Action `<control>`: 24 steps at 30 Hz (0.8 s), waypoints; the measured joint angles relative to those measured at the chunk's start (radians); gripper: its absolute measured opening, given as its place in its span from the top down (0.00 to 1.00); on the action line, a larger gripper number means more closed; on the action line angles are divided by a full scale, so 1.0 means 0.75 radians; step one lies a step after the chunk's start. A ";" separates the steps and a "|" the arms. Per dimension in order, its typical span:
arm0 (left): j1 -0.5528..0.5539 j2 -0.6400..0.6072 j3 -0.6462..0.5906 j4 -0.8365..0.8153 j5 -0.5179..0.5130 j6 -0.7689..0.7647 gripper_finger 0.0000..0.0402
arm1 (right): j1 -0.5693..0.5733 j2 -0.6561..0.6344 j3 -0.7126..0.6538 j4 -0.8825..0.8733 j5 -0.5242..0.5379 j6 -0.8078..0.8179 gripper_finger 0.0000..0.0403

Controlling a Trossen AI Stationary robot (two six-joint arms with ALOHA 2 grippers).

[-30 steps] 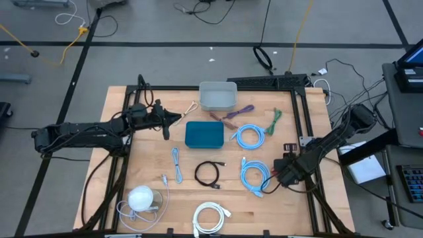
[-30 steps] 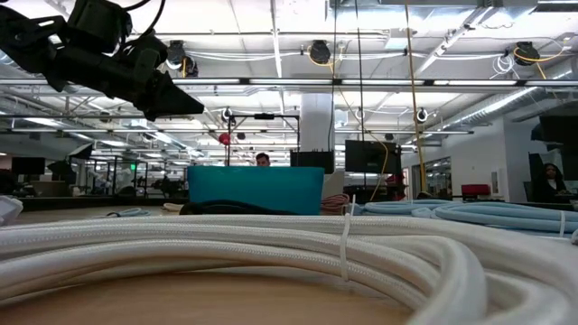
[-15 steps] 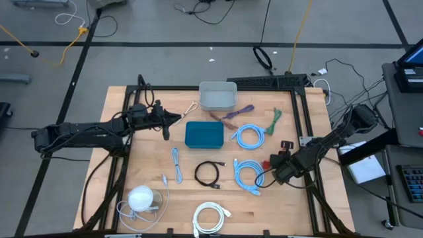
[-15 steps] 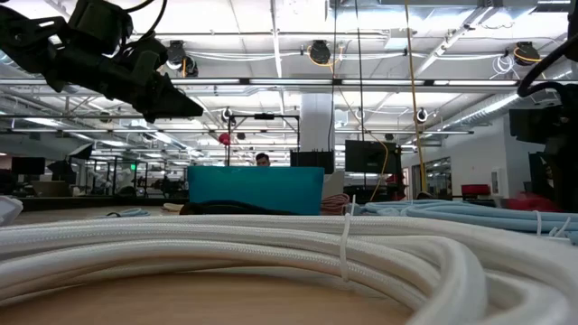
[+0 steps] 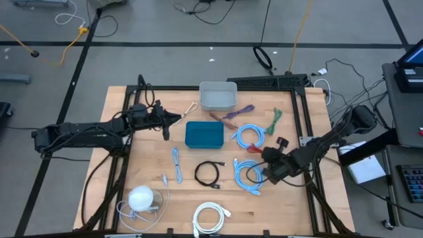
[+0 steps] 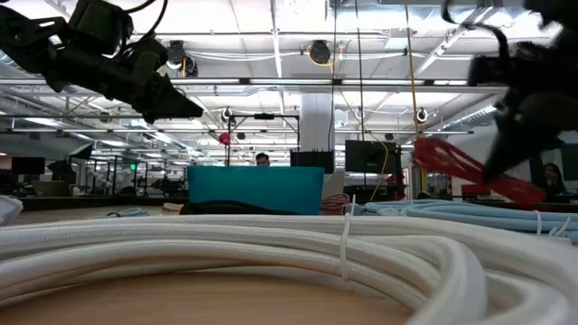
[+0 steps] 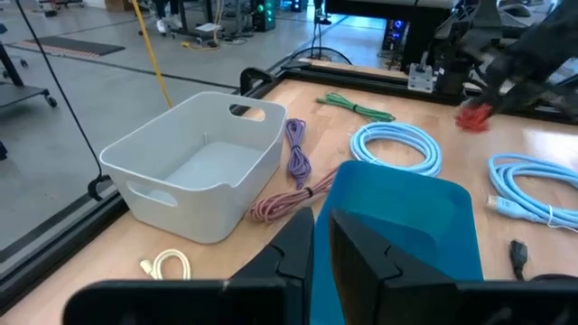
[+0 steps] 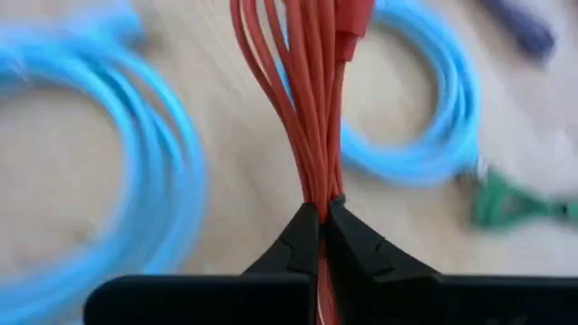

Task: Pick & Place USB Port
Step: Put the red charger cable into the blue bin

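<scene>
At mid-left of the high view, the left gripper (image 5: 173,119) hung waiting, its fingers nearly together on nothing, beside the teal rectangular box (image 5: 204,134).

Further right in that frame, the grey plastic bin (image 5: 217,96) at upper centre stood empty, so placing looked undone. Toward the right, the right gripper (image 5: 269,170) was clamped tight on the red bundled USB cable (image 8: 312,117), lifted clear of the wooden table (image 5: 152,165) above the light-blue coiled cables (image 5: 250,175). The pick looked made; carry and release remained. From the right wrist, the bundle's long axis ran straight out from the fingertips; in the low view it tilted, sloping down toward the right.
</scene>
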 joint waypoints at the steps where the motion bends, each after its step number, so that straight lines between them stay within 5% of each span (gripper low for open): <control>1: -0.001 0.000 0.000 -0.006 -0.001 0.000 0.90 | -0.019 0.003 0.030 0.000 0.014 -0.049 1.00; 5: -0.001 0.000 -0.001 -0.010 -0.010 0.002 0.90 | -0.115 0.002 0.140 0.098 0.124 -0.301 1.00; 13: 0.000 0.000 -0.001 -0.010 -0.010 -0.001 0.90 | -0.423 0.023 0.175 0.773 0.122 -0.943 1.00; 20: -0.001 0.000 -0.001 -0.040 -0.010 -0.006 0.90 | -0.688 0.175 0.204 1.160 -0.136 -1.190 1.00; 24: 0.000 0.000 -0.001 -0.060 -0.010 -0.002 0.90 | -0.726 0.333 0.350 1.189 -0.312 -1.242 1.00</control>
